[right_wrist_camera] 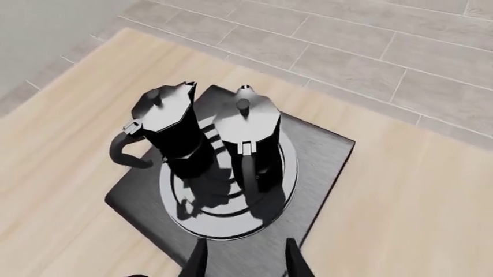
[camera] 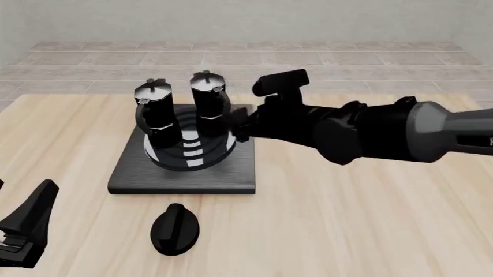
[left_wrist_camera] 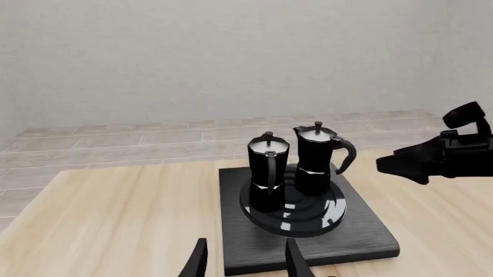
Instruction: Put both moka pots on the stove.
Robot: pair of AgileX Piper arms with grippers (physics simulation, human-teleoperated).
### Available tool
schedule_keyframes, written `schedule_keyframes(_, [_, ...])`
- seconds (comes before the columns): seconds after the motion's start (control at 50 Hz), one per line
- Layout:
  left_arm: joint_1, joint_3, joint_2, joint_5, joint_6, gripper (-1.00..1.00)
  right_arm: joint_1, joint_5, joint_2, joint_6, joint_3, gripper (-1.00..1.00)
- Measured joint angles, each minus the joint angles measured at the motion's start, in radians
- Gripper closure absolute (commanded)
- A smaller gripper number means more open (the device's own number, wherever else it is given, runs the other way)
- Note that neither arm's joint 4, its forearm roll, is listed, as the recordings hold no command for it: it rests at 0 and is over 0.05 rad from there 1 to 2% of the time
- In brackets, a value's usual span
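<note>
On the stove (camera: 127, 176), both pots (camera: 158, 112) (camera: 209, 101) stand upright on the burner rings, seemingly placed; the right end effector (camera: 240, 128), open and empty, hangs just beside them; the left end effector (left_wrist_camera: 245, 259) is also open, empty.

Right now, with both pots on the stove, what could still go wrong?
1. The right gripper sits close beside the right pot; pulling back carelessly might clip it or its handle.
2. The two pots stand close together on the burner, so tipping one could knock the left pot too.
3. The knob lies loose in front of the stove; a retreating arm could bump it.
</note>
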Motion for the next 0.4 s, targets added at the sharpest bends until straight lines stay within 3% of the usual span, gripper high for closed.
schedule_keyframes(0.4, [0.0,0.0,0.0,0.0,0.0,-1.0,-0.021,-0.06,-0.252,-0.005,0.241,-1.0])
